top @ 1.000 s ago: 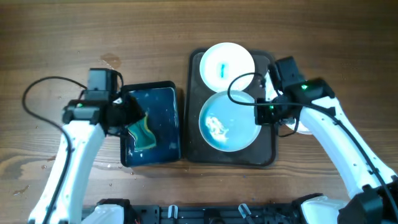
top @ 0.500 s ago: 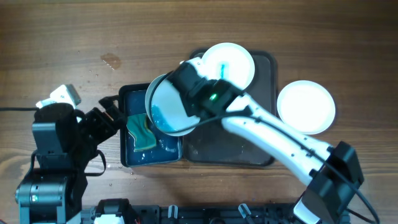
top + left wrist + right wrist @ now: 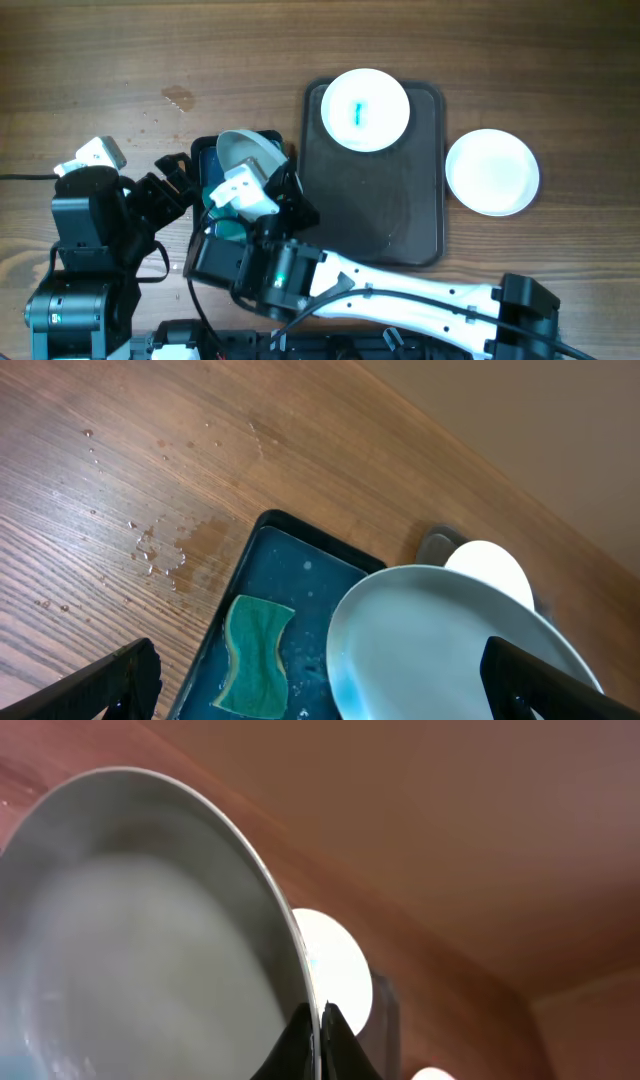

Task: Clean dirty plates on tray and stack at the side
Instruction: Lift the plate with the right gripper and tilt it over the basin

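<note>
My right gripper is shut on the rim of a white plate and holds it tilted on edge over the small dark blue tray. In the right wrist view the fingers pinch that plate's rim. My left gripper is open and empty just left of the blue tray. In the left wrist view the held plate shows a blue smear at its lower edge, between the open fingers. A plate with a blue smear lies at the far end of the brown tray. A plain white plate lies on the table, right of the tray.
A green sponge lies in the wet blue tray, partly hidden overhead by the right arm. Water drops spot the wood left of it. The right arm's white link spans the table's near edge.
My right arm lifted the smeared plate off the brown tray, carried it left over the blue tray and tipped it on edge. My left arm drew back from the sponge.
</note>
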{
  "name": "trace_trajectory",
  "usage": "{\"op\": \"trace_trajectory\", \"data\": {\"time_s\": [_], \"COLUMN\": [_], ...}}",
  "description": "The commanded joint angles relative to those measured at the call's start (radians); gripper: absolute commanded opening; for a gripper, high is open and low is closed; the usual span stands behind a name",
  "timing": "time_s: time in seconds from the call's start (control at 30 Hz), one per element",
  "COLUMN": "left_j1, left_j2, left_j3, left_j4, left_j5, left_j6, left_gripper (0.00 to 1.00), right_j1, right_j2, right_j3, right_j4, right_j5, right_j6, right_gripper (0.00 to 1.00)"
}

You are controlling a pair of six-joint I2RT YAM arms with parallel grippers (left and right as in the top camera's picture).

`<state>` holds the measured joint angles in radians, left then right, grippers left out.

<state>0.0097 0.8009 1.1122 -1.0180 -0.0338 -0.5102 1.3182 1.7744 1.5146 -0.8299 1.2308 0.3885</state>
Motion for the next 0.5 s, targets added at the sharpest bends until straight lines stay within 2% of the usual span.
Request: {"op": "trace_trajectory", "data": {"time_s": [0.0,0.27,0.47], "left_j1": [0.008,0.008,0.008], "left_j2": [0.000,0.000,0.000], "left_j3": [0.013,0.013,0.013], "left_j4": [0.003,0.003,0.003], "left_j5": [-0.021,-0.021,-0.021], "left_j6": [-0.002,-0.002,-0.002], "left_gripper": [1.00,1.00,1.00], "right_j1": [0.014,0.014,0.020], "right_j2": [-0.019,-0.019,-0.019], "right_j3": [0.021,0.021,0.021], "right_j4": [0.005,0.071,0.101], "right_j5": [0.066,0.187,0.187], "right_j6": [-0.024,-0.206,-0.259], "right_gripper": [0.04,0.04,0.04]}}
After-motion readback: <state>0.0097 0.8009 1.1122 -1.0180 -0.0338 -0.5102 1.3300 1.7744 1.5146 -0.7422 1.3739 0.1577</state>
